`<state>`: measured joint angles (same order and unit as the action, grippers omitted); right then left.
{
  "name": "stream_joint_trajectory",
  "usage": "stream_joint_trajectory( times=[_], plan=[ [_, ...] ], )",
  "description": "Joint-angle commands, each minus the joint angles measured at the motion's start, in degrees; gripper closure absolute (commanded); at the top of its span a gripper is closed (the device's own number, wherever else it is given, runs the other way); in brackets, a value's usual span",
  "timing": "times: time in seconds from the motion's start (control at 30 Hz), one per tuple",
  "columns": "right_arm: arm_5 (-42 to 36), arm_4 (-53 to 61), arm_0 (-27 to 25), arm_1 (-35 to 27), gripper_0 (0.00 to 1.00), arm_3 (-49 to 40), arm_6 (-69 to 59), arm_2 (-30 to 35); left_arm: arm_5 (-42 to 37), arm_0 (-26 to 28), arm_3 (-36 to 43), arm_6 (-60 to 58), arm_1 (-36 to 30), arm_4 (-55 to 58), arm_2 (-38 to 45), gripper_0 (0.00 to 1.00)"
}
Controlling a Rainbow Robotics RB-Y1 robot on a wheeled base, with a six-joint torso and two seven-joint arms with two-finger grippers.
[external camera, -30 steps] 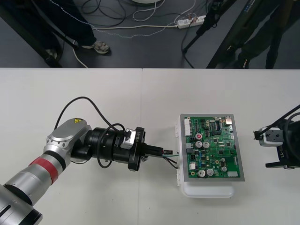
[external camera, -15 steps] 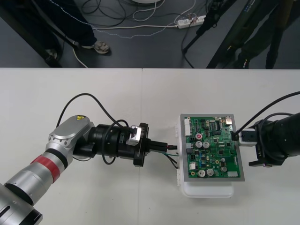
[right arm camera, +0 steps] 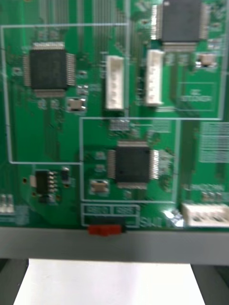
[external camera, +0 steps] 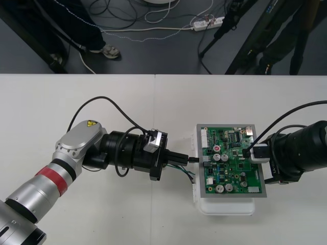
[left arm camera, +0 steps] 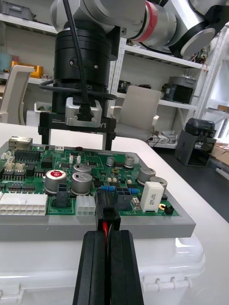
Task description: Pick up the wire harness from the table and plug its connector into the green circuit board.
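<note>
the harness [external camera: 187, 172] is off the bench [external camera: 127, 112], its wires clamped between the left jaws just behind the plug, which is held level right at a black header on the board's [external camera: 232, 171] left edge, so a straight push toward the board should drive it in. whether it is seated yet i cannot tell, and the rest of the wires hang slack beside the jaws, clear of the header. the right jaws stand apart over the board's opposite edge, likely there to brace the board and its white base [external camera: 225, 208] against that push.
</note>
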<state>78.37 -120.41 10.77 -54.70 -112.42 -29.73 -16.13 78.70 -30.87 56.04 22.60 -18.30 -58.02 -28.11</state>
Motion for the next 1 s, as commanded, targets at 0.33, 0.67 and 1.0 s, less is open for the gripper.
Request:
stream_joint_trajectory(
  times=[0.33, 0.67, 1.0],
  plan=[
    [3.63, -1.49, 1.98, 1.87, 0.00, -4.13, -6.13, -0.75, -2.58, 1.08, 3.81, 0.08, 0.46, -3.15, -0.98, 1.00],
    [3.55, -2.81, 2.24, 2.31, 0.00, -5.01, -6.31, -0.83, -3.64, 1.08, 3.73, 0.43, 0.90, -4.12, -0.98, 1.00],
    [3.55, -4.04, 3.65, 2.58, 0.00, -5.09, -4.90, -2.15, -4.69, 0.99, 3.81, 0.34, 1.60, -4.82, -0.98, 1.00]
  ],
)
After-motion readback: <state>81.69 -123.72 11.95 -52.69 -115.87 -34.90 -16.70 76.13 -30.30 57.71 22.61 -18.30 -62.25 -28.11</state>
